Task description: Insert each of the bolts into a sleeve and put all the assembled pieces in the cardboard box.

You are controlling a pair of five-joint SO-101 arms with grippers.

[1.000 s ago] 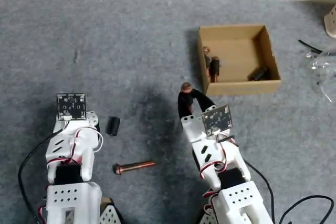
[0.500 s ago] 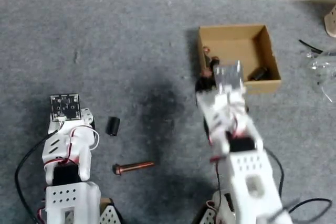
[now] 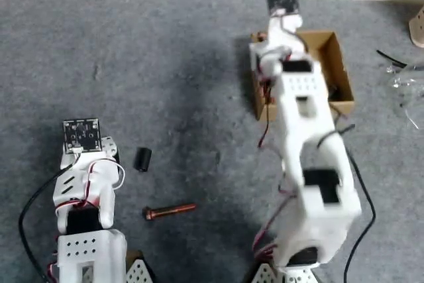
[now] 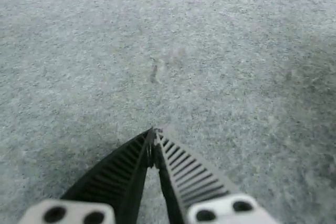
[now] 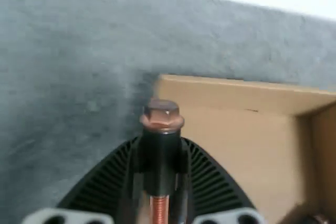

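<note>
Copper sleeved bolt point(image 5: 161, 118), pinched in the right tool point(image 5: 160, 156), now arrives over the cardboard box point(image 5: 236, 97), awaiting release.

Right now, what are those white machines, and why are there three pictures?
They are robot arms, a left arm and a right arm. One picture looks down from above; the other two come from a camera on each wrist. The right tool pinches a black sleeve with a copper bolt through it, at the edge of the cardboard box. The left tool is shut, holding nothing. On the grey carpet lie one loose bolt and one loose sleeve, not yet joined.
</note>
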